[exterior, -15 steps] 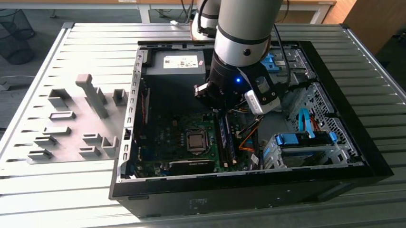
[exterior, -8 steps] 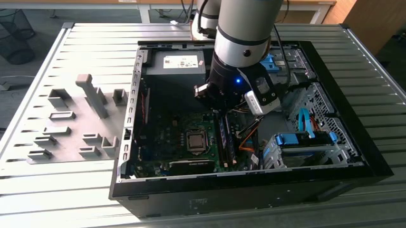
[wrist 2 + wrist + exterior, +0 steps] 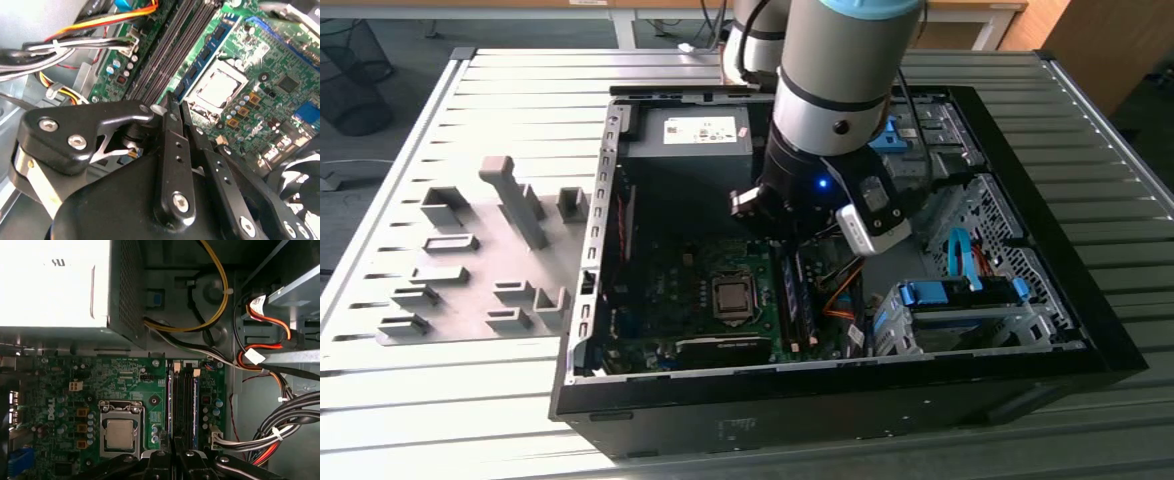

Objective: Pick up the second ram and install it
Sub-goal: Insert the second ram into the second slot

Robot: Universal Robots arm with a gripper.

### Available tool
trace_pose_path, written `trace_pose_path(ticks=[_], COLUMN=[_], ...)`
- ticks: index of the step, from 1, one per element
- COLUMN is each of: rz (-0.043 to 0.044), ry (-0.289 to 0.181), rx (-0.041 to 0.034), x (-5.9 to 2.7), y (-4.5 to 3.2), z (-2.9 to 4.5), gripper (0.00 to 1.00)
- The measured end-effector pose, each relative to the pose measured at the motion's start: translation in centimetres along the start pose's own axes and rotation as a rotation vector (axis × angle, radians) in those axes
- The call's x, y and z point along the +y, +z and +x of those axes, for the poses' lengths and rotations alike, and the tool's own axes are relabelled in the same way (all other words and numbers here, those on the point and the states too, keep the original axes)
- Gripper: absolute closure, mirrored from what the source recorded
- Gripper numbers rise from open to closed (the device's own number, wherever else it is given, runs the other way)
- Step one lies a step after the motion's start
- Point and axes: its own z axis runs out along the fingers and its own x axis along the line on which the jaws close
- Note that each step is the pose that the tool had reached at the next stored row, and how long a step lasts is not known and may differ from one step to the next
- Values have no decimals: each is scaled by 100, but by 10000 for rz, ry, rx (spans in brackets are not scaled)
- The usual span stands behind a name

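Our gripper (image 3: 175, 107) hangs inside the open computer case (image 3: 1067, 330), fingers pressed together just above the RAM slots (image 3: 184, 405) beside the CPU socket (image 3: 120, 432). The second ram (image 3: 797, 300) seems seated there (we judge installation nearly done). The case rests on a slatted metal table (image 3: 480, 400) carrying grey fixture blocks (image 3: 514, 200).

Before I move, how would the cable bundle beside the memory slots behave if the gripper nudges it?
The cable bundle would probably flex aside; it hangs in loose curves. A white tie bunches it, so it likely shifts as one. Its white plug sits on the motherboard, so a hard push may strain that.
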Motion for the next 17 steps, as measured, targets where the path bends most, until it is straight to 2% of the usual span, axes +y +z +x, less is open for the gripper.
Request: trace_pose_path(ticks=[5, 12, 17], rz=[-2, -7, -5], ry=[63, 152, 167], rx=[-1, -3, -3], x=[-23, -41, -45], y=[20, 138, 145], z=[-19, -24, -25], gripper=[86, 86, 86])
